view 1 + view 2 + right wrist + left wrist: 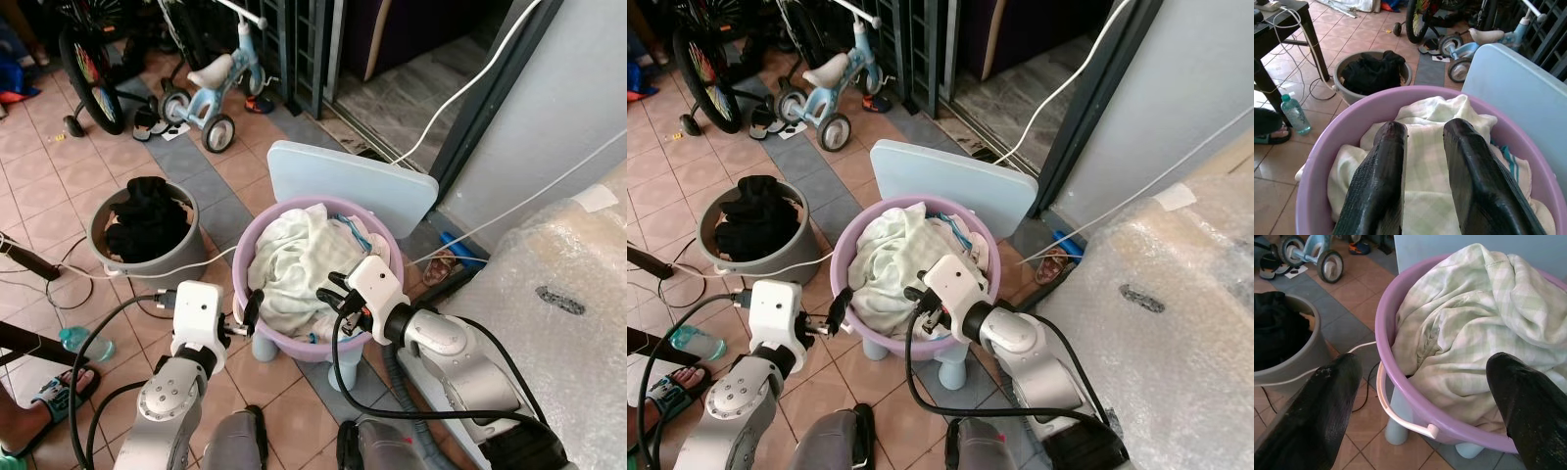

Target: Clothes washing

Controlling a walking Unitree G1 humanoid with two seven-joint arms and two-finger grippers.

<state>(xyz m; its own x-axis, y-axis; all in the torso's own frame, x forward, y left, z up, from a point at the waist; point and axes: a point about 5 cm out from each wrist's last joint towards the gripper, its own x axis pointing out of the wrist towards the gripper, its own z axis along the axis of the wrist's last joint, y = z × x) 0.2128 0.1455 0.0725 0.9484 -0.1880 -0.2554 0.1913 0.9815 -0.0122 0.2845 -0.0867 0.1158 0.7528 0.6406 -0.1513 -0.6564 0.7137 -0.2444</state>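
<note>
Right gripper (338, 291), fingers narrowly parted and grasping nothing, hovers over the laundry (294, 259) in the basin (377, 220), positioned to pinch. Left gripper (247, 311), fingers spread, flanks the rim.

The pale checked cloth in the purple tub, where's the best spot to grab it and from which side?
Probably the raised fold at the top of the cloth, taken from above. It is heaped higher than the tub rim, so that ridge stands free to pinch. The right gripper already sits over the near rim and seems best placed.
</note>
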